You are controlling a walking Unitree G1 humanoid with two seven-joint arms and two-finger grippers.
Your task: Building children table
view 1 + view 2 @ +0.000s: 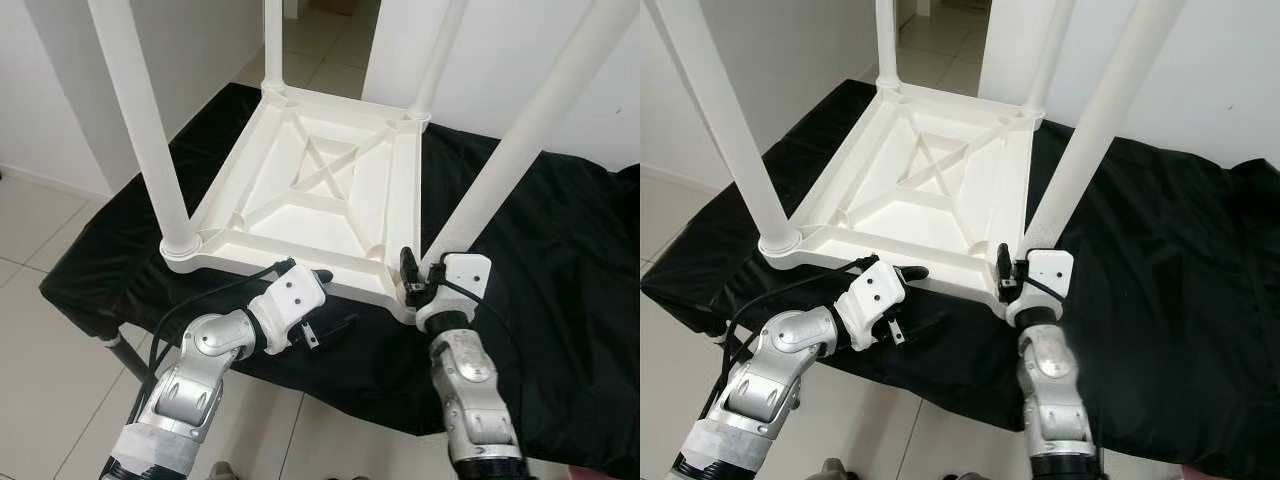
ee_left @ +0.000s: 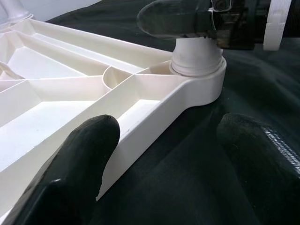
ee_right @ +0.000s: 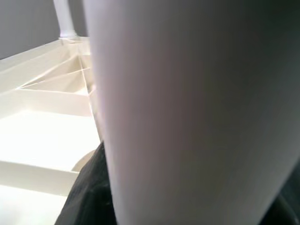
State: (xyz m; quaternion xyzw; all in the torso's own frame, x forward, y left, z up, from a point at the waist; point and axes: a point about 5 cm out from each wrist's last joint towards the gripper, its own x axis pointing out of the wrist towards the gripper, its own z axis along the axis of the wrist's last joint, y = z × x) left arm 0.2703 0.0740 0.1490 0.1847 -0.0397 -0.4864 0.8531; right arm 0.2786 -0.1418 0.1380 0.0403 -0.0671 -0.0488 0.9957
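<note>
A white plastic children's table (image 1: 300,215) lies upside down on a black cloth, its four legs pointing up. My right gripper (image 1: 417,272) is shut around the base of the near right leg (image 1: 510,150), just above its socket (image 2: 197,75). That leg (image 3: 197,112) sits very close between the fingers in the right wrist view. My left gripper (image 1: 322,300) is open at the tabletop's near rim (image 2: 140,136). One of its fingers (image 2: 89,154) is over the ribbed underside, the other (image 2: 255,150) over the cloth.
The black cloth (image 1: 560,260) covers a low stand whose front edge lies just below my grippers. The near left leg (image 1: 150,140) and the two far legs (image 1: 272,45) rise tall around the work area. Pale floor tiles (image 1: 40,330) and white walls surround it.
</note>
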